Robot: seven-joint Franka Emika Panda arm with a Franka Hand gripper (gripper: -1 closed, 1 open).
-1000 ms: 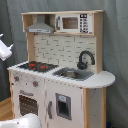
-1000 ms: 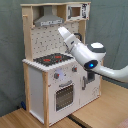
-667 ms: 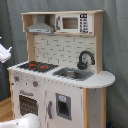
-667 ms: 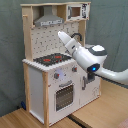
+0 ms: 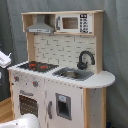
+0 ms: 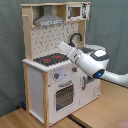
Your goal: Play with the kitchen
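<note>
The kitchen (image 6: 52, 75) stands on a wooden floor (image 6: 30, 119) in front of a grey curtain (image 6: 10, 50), with its stove (image 6: 50, 60) at one end of the worktop and its sink (image 5: 74, 74) and black tap (image 5: 85, 57) at the other.

In the second exterior view the arm (image 6: 87, 60) comes in from the second exterior view's right and lies nearly level across the front of the kitchen, just above worktop height. Its thick white forearm tapers past the tap toward the pegboard above the stove. The far end of the arm is lost against the pegboard (image 6: 50, 37), so the jaws cannot be made out and I cannot tell whether they are released or clenched.

In the first exterior view only a small white part of the arm (image 5: 4, 59) shows at the first exterior view's left edge, beside the stove end of the kitchen and level with the worktop.

The relation that matters: the worktop runs lengthwise from stove to sink, and the arm's end seems to sit over or just in front of it, at the stove end. The knobs (image 6: 57, 76) and oven door (image 6: 64, 95) lie below the arm, on the front panel. The hood (image 6: 47, 20) and microwave (image 5: 72, 22) lie well above it. From this pose the sink, tap and stove look like the nearest parts to reach, with a short drop or push forward.
</note>
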